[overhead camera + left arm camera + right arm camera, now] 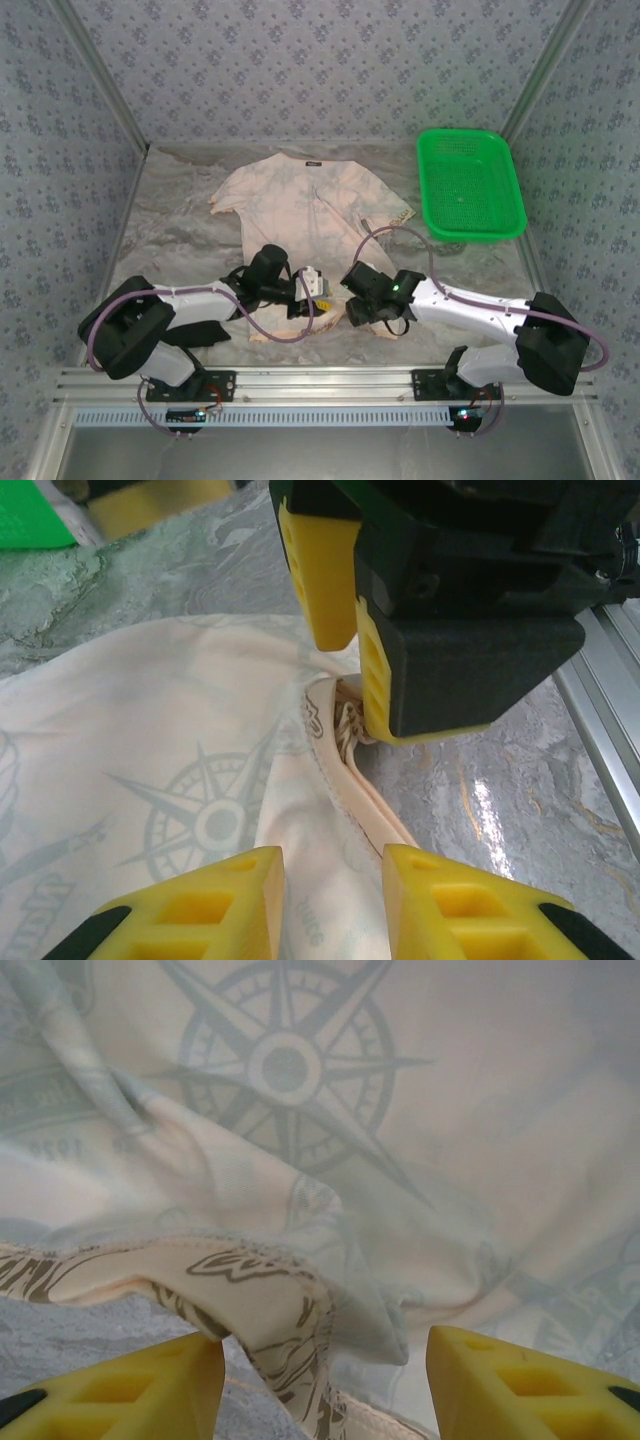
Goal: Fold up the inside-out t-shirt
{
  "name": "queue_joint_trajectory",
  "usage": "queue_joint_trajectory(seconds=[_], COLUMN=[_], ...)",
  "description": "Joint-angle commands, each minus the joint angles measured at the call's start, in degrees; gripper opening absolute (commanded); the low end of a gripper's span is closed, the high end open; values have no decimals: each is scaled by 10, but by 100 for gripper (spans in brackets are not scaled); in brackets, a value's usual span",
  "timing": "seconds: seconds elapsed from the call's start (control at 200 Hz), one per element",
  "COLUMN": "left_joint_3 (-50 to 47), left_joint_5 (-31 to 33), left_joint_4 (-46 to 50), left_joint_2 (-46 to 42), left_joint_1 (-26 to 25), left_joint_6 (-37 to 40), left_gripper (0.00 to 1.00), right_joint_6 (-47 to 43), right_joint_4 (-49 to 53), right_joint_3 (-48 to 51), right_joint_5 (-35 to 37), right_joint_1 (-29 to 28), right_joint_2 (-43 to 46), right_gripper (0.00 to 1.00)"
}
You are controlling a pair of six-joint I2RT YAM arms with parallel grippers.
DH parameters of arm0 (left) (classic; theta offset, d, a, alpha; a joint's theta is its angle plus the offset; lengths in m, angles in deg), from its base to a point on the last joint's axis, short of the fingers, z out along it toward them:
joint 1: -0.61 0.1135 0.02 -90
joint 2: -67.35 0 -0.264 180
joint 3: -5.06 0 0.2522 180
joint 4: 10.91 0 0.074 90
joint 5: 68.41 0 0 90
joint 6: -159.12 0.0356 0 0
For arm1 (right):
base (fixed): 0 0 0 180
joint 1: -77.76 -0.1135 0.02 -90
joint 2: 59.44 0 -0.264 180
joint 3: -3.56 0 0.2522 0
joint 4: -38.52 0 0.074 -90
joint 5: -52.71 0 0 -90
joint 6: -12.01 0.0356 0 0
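setting: grey marbled surface point(180, 240) boxed in by patterned walls, with a green basket point(475, 236) sitting at the far right, well apart from the action.
shirt: the inside-out t-shirt point(290, 205) is lying spread out mid-surface, pale reverse facing up. The collar label point(312, 162) is pointing away from the arms and the hem point(250, 1270) is sitting at the near edge.
left end effector point(332, 865): hanging low over the hem with fabric running between its fingers. Honestly can't tell if it's pinching or just straddling.
right end effector point(325, 1345): fingers standing spread, straddling a curled-up bit of hem where the darker print is peeking out, not clamping anything.
done so far: nothing is looking folded to me, and both sleeves point(225, 197) are sticking out flat.
left to do: I'm guessing basically everything, meaning gripping the hem, bringing it up toward the collar, then dealing with the sleeves.
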Motion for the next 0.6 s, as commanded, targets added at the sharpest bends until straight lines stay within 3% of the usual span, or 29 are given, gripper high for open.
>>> queue_joint_trajectory(seconds=[0.0, 0.155, 0.395, 0.595], left_joint_3=[-5, -4, 44, 78], left_joint_5=[-21, -24, -19, -33], left_joint_4=[-16, -25, -3, -33], left_joint_2=[-15, -15, -16, 38], left_joint_1=[4, 4, 3, -22], left_joint_6=[-3, -9, -28, -72], left_gripper=[32, 32, 33, 37], right_joint_6=[16, 34, 26, -80], right_joint_4=[16, 27, 52, 42], right_joint_3=[-7, -9, -4, -6], right_joint_5=[47, 91, 104, 77], right_joint_1=[-4, -5, -6, 17], right_joint_2=[-12, -23, 28, 73], right_gripper=[50, 36, 3, 0])
